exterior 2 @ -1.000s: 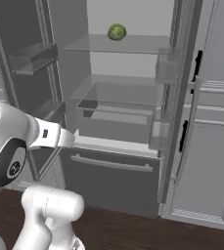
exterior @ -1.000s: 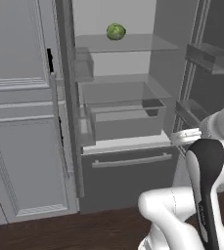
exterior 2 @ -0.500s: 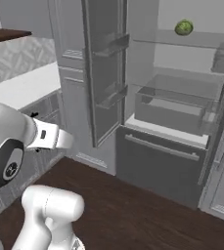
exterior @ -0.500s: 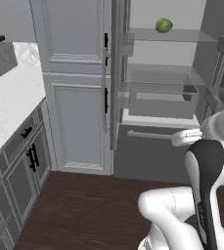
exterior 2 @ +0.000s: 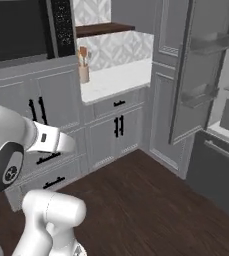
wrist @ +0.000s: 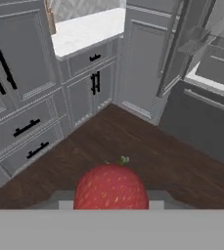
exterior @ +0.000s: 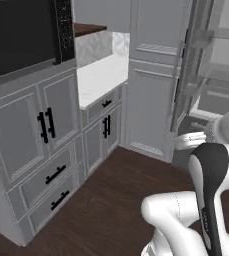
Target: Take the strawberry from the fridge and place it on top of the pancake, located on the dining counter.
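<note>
Now the left base view has swung off the fridge, which a second ago stood dead ahead and sits at the right edge: the base is turning away, so fetching looks done and carrying begun. Right base view adds the fridge's open door. Hand view alone shows the strawberry clamped in the pincer, over floor left of the fridge.

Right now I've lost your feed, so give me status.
Gripper shut on the strawberry. Fridge door open at right. Dark wood floor ahead, grey cabinets left.
</note>
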You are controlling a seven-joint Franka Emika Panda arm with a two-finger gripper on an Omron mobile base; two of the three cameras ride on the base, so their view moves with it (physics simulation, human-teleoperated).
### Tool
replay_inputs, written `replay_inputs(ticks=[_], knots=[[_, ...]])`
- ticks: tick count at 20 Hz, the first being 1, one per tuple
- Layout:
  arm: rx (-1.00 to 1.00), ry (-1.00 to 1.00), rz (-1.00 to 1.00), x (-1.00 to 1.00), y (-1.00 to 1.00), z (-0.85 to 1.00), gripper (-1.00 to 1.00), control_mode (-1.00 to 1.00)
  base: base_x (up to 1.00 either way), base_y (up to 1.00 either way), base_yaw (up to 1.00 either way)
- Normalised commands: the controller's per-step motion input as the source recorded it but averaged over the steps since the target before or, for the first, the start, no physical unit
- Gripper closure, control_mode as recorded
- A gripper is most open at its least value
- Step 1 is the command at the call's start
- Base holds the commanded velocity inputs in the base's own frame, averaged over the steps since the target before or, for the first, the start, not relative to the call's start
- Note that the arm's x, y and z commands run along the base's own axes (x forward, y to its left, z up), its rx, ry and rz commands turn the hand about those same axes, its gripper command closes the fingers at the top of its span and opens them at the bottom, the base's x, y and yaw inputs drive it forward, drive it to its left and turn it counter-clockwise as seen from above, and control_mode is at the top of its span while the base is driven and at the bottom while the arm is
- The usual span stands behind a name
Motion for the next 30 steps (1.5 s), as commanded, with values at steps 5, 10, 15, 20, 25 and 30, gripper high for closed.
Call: replay_inputs(ticks=[5,10,15,20,25,30], knots=[[0.00,0.00,0.00,0.00,0.00,0.00,1.00,1.00,-0.75,0.15,0.70],[0.00,0.00,0.00,0.00,0.00,0.00,1.00,1.00,-0.54,0.25,0.74],[0.00,0.00,0.00,0.00,0.00,0.00,1.00,1.00,-0.29,0.68,0.78],[0.00,0.00,0.00,0.00,0.00,0.00,1.00,1.00,-0.16,0.90,0.71],[0.00,0.00,0.00,0.00,0.00,0.00,1.00,1.00,0.15,0.46,0.46],[0.00,0.00,0.00,0.00,0.00,0.00,1.00,1.00,0.73,0.16,0.30]])
